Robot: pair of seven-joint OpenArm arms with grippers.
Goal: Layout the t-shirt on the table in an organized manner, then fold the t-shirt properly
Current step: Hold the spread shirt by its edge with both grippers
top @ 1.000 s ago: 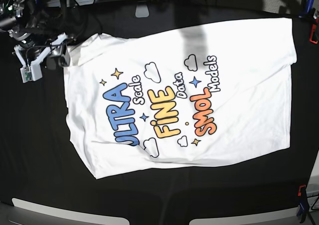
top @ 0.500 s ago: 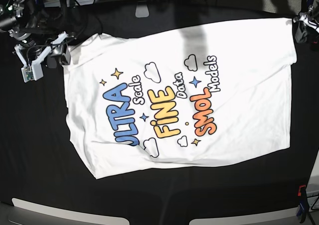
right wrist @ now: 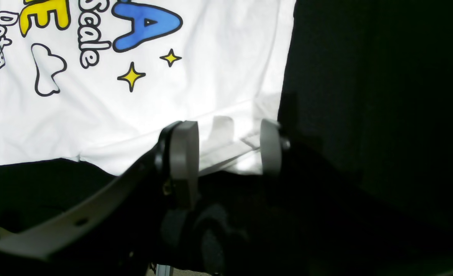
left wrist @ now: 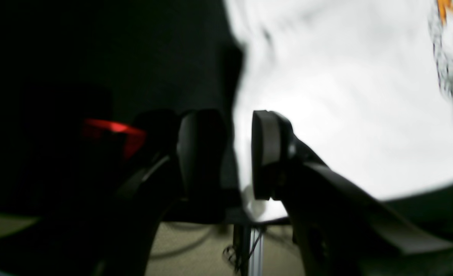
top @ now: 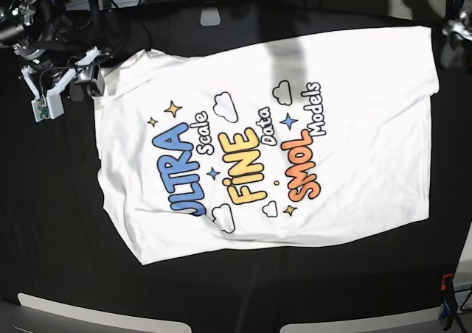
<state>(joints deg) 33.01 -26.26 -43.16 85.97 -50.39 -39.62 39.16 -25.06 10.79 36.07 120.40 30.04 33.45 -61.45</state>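
Note:
The t-shirt lies spread flat, print up, on the black table. My right gripper hangs at the shirt's far left corner. In the right wrist view it is open, and the shirt's corner edge shows between its fingers. My left gripper is at the shirt's far right corner. In the blurred left wrist view it is open, with the edge of the white shirt in the gap between its fingers.
A red-and-blue clamp sits at the near right corner, and another red clamp shows beside the left gripper. Cables and arm bases crowd the far left. The table's far edge and floor lie just behind the left gripper.
My left gripper has come into the base view at the shirt's far right corner and shifted slightly right. The right arm and the shirt have not moved.

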